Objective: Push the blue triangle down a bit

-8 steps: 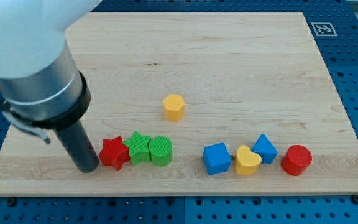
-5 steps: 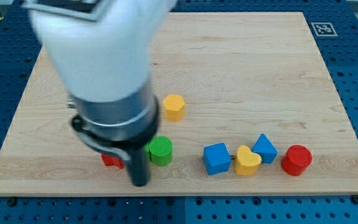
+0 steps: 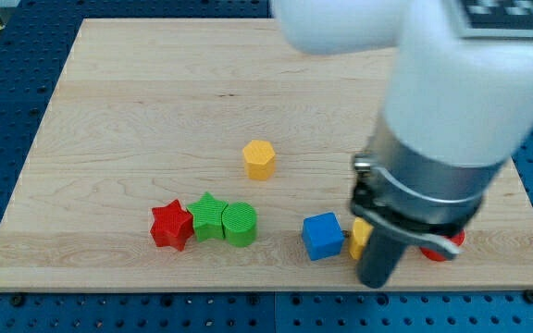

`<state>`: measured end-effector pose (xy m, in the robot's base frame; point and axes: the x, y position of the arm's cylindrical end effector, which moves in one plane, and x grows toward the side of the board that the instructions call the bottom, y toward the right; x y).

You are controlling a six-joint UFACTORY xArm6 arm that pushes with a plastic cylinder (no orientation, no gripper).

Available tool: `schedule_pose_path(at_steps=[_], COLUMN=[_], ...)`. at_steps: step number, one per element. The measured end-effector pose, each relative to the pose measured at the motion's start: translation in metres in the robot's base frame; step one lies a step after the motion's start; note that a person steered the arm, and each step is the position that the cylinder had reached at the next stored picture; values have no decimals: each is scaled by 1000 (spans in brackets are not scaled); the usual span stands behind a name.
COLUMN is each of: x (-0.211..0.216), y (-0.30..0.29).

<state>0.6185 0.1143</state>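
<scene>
My arm covers the view's right side, and the blue triangle is hidden behind it. My tip (image 3: 376, 281) rests near the board's bottom edge, just right of the blue cube (image 3: 322, 236). A sliver of the yellow heart (image 3: 359, 237) shows beside the rod. A bit of the red cylinder (image 3: 444, 246) shows at the rod's right.
A red star (image 3: 170, 227), a green star (image 3: 207, 217) and a green cylinder (image 3: 240, 224) sit in a row at the bottom left. A yellow hexagon (image 3: 259, 159) stands alone near the middle. The wooden board (image 3: 137, 102) lies on a blue perforated table.
My arm has swept from the view's left, past the red star, to the bottom right. It now covers the blue triangle. The blocks have not visibly moved.
</scene>
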Motion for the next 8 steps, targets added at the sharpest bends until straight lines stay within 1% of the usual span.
schedule_pose_path(at_steps=[2,3,4,5,7,8], x=[0,-13,-75,-107,-108,-108], y=[86,134,132,106,54,41])
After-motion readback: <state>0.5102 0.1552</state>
